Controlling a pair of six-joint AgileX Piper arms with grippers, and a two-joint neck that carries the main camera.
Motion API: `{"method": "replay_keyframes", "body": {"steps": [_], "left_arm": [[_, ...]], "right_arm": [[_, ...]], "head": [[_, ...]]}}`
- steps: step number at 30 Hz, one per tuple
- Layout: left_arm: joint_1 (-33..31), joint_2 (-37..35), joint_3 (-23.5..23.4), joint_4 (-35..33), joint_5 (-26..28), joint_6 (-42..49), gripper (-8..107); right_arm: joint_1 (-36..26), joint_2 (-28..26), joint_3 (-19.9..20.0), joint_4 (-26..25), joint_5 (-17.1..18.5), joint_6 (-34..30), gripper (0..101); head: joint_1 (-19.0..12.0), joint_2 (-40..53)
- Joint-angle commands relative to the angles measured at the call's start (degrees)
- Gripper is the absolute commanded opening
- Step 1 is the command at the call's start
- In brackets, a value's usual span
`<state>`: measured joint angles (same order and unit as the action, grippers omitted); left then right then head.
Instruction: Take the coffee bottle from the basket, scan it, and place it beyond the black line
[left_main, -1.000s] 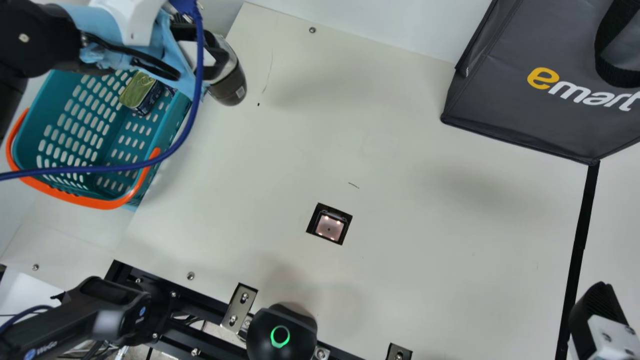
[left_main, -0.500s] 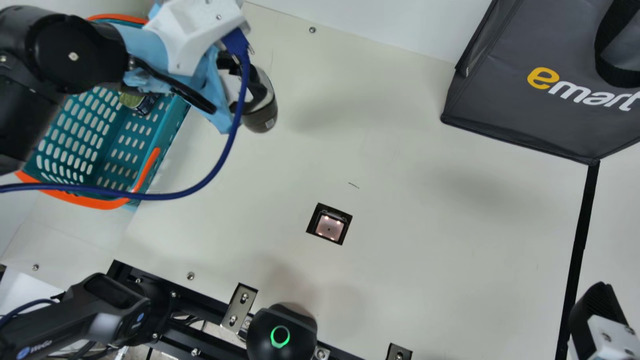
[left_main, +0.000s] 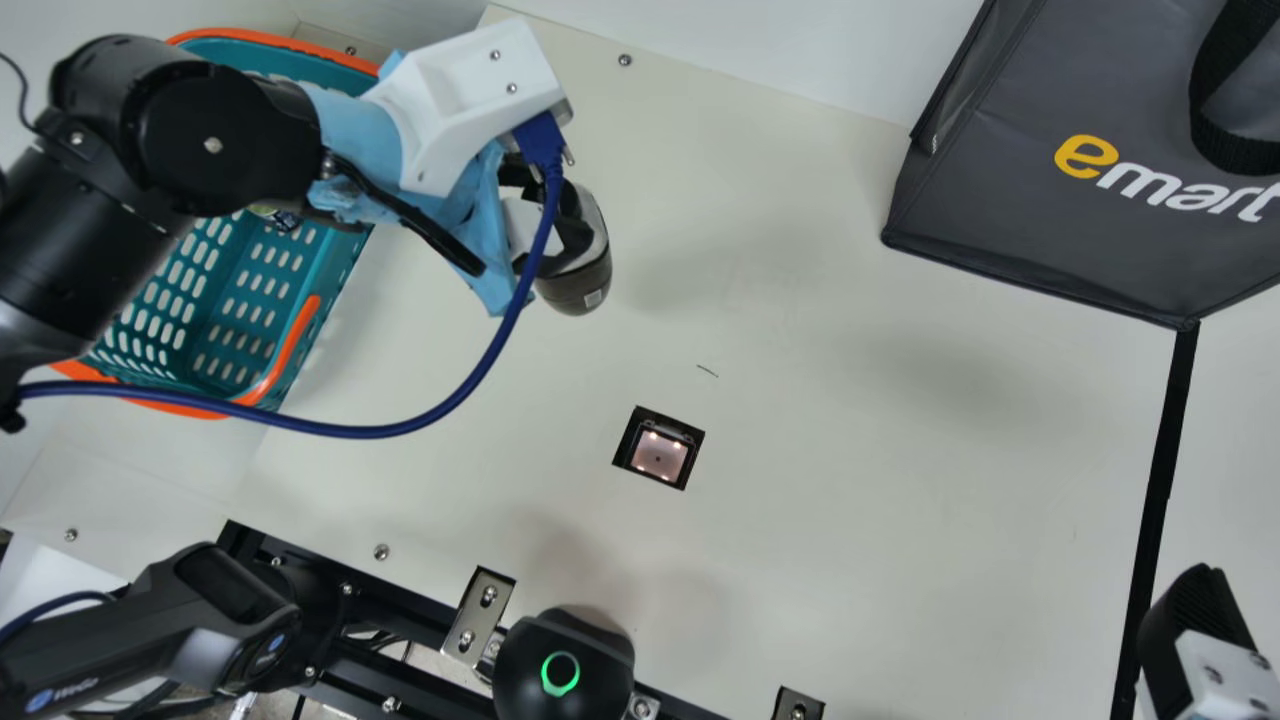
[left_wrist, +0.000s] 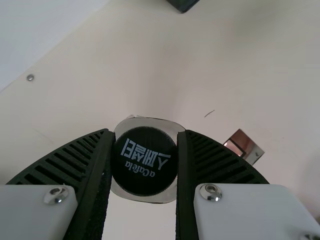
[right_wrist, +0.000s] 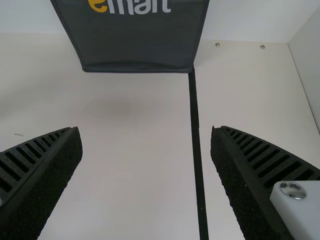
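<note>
Left of the scanner, the basket is already done with; nearer it, the left gripper pinches the coffee bottle, seemingly unscanned; right of it, the black line awaits crossing, the right gripper spread.

The glossy black left arm over there wears crinkled light-blue wrapping, an angular white housing, a thick blue cable and a thinner black cable. The left gripper and right gripper each have 2 ribbed black fingers and white blocks with round silver screws.
</note>
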<state>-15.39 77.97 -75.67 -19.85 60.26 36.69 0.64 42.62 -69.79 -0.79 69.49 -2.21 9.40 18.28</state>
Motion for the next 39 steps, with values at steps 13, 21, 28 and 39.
{"method": "replay_keyframes", "body": {"steps": [13, 21, 28, 39], "left_arm": [[-1.2, -1.5, 6.8, -4.6, -3.8, 1.6, 10], [-2.0, -2.8, 10.6, -6.3, -5.9, 3.1, 10], [-2.8, -3.0, 13.0, -7.3, -8.1, 4.8, 10], [-4.2, -2.1, 16.0, -6.8, -11.9, 6.9, 10]], "right_arm": [[0.0, 0.0, 0.0, 0.0, 0.0, 0.0, 91], [0.0, 0.0, 0.0, 0.0, 0.0, 0.0, 91], [0.0, 0.0, 0.0, 0.0, 0.0, 0.0, 91], [0.0, 0.0, 0.0, 0.0, 0.0, 0.0, 91]], "head": [[-1.5, 0.1], [-1.5, 0.1], [-1.5, 0.1], [-1.5, 0.1]]}}
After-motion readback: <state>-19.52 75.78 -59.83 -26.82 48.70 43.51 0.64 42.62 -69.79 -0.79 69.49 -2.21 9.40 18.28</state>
